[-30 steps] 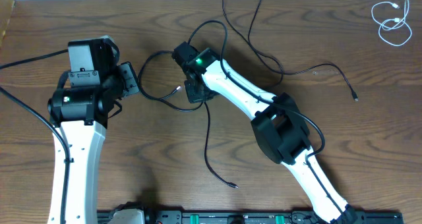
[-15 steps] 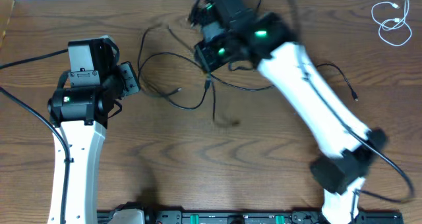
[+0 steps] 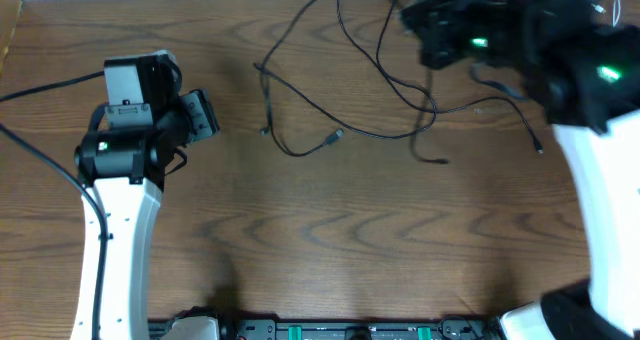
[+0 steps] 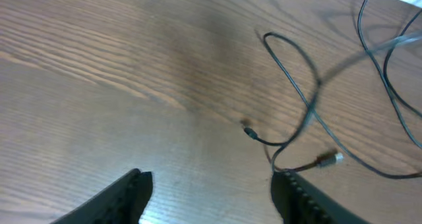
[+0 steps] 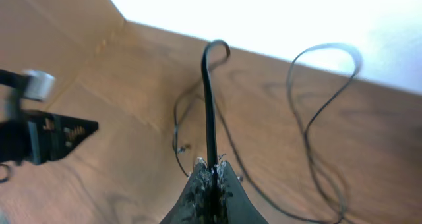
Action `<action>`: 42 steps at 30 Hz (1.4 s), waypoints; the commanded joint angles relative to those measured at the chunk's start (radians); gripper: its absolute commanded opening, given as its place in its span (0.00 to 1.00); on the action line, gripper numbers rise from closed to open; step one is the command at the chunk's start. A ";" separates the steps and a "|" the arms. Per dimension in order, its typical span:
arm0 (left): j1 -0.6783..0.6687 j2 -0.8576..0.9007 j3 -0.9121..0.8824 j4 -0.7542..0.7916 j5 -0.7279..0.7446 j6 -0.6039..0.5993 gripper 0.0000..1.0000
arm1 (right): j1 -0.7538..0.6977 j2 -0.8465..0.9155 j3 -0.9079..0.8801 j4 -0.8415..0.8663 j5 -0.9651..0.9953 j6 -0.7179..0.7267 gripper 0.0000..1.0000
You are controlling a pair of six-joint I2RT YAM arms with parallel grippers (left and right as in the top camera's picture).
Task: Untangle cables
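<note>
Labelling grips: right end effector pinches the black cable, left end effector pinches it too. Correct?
No. The left end effector is open and holds nothing, as the left wrist view shows; the black cable lies loose ahead of it. The right end effector does pinch the black cable.

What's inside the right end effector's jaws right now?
The black cable is pinched in the shut right end effector, rising from its tips into a bend. The stretch inside the grip is covered by the end effector itself.
</note>
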 commanded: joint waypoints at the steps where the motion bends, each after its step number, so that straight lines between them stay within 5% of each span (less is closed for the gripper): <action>1: 0.002 0.073 0.021 0.036 0.069 0.007 0.67 | -0.036 -0.085 0.007 0.000 -0.005 -0.010 0.01; 12: -0.005 0.319 0.021 0.231 0.453 0.164 0.74 | -0.129 -0.186 0.007 -0.046 -0.002 -0.010 0.01; 21: -0.092 0.438 0.021 0.358 0.463 0.158 0.89 | -0.134 -0.182 0.007 -0.092 0.026 -0.013 0.01; 29: -0.166 0.494 0.021 0.441 0.301 -0.027 0.91 | -0.134 -0.175 0.007 -0.105 0.029 -0.013 0.01; 31: -0.172 0.513 0.021 0.445 0.293 -0.048 0.86 | -0.134 -0.175 0.007 -0.107 0.029 -0.014 0.01; 35: -0.171 0.541 0.021 0.463 0.286 -0.055 0.56 | -0.134 -0.175 0.007 -0.095 0.037 -0.021 0.01; 39: -0.171 0.548 0.021 0.466 0.189 -0.101 0.10 | -0.134 -0.183 0.008 -0.028 0.043 -0.021 0.01; 42: -0.171 0.548 0.021 0.457 0.120 -0.108 0.07 | -0.143 -0.197 0.036 0.052 0.160 -0.021 0.01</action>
